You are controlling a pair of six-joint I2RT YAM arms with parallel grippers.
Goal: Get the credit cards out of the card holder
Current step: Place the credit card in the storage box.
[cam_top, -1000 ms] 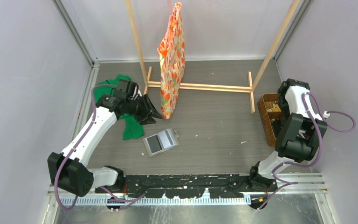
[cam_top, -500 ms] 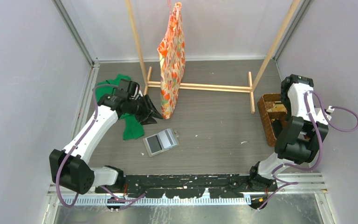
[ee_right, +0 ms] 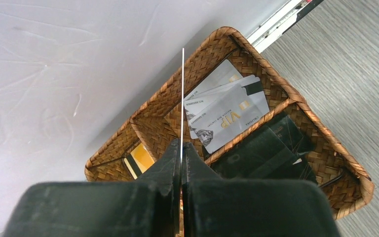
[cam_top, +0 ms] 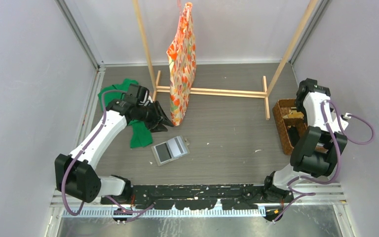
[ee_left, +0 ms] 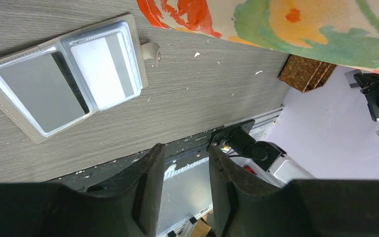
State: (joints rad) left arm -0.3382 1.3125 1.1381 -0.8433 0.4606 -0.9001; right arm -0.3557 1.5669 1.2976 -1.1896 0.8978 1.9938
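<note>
Card holder [cam_top: 170, 150] lies near green cloth [cam_top: 138, 138], bag [cam_top: 181, 64].

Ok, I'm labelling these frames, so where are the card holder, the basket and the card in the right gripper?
card holder [ee_left: 42, 94], left wrist view, on its grey pocket panel.
basket [ee_right: 325, 133], right wrist view, on its woven rim.
card [ee_right: 182, 98], right wrist view, on its thin edge, seen edge-on.

We are seeing a grey, pale-panelled card holder [cam_top: 170, 150], a green cloth [cam_top: 138, 138] at its ten o'clock, a cream bag [cam_top: 181, 64] flowering orange, red and green at twelve, a brown woven basket [cam_top: 280, 119] at three, and a white-edged card [ee_right: 182, 89].
</note>
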